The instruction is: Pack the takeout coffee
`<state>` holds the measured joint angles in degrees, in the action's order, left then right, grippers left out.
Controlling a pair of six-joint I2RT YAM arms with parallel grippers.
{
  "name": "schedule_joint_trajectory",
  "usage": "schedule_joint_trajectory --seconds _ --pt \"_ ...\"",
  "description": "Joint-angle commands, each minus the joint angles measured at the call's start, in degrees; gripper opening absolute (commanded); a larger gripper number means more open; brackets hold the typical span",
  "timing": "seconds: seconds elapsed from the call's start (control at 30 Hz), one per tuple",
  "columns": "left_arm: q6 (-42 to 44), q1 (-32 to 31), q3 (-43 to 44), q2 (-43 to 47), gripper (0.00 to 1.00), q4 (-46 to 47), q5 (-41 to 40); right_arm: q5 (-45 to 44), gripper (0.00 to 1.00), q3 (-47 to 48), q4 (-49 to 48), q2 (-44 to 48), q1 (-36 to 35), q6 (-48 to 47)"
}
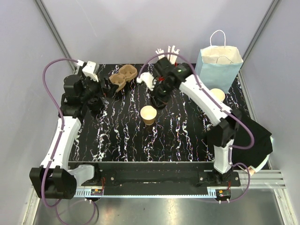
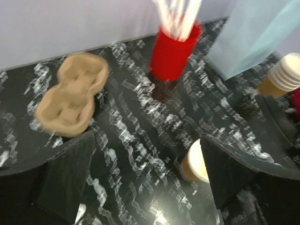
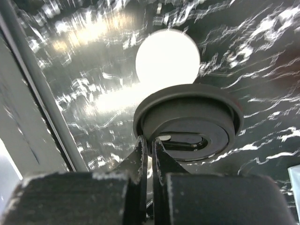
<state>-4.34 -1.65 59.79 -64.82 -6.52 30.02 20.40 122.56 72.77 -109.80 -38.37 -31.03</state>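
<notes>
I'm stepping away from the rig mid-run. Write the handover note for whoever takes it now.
The left gripper is open and empty, near the pulp cup carrier.
The right gripper is shut on the rim of a dark lid, close by the coffee cup.
The coffee cup stands upright in the middle of the table, uncovered, outside the blue bag at the far right.
Done: lid in hand.
Left, likely: lid onto cup, cup into bag.

Bright glare, motion-blurred wrist views.
</notes>
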Motion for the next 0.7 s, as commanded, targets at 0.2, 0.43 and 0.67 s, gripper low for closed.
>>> schedule_joint_trajectory --seconds 0.2,0.43,0.67 --pt "9.8 4.2 1.5 5.0 0.99 -8.3 -9.5 -10.2 0.00 15.1 16.4 -12.6 -7.2 -6.0" --pt "7.4 12.6 2.6 7.2 0.99 -11.0 -3.7 -15.6 0.00 22.3 20.5 -19.3 -10.0 -7.1" --pt "6.2 15.2 1.5 7.8 0.99 -10.2 -1.6 -16.5 0.00 16.1 20.7 -17.8 -11.7 -8.3"
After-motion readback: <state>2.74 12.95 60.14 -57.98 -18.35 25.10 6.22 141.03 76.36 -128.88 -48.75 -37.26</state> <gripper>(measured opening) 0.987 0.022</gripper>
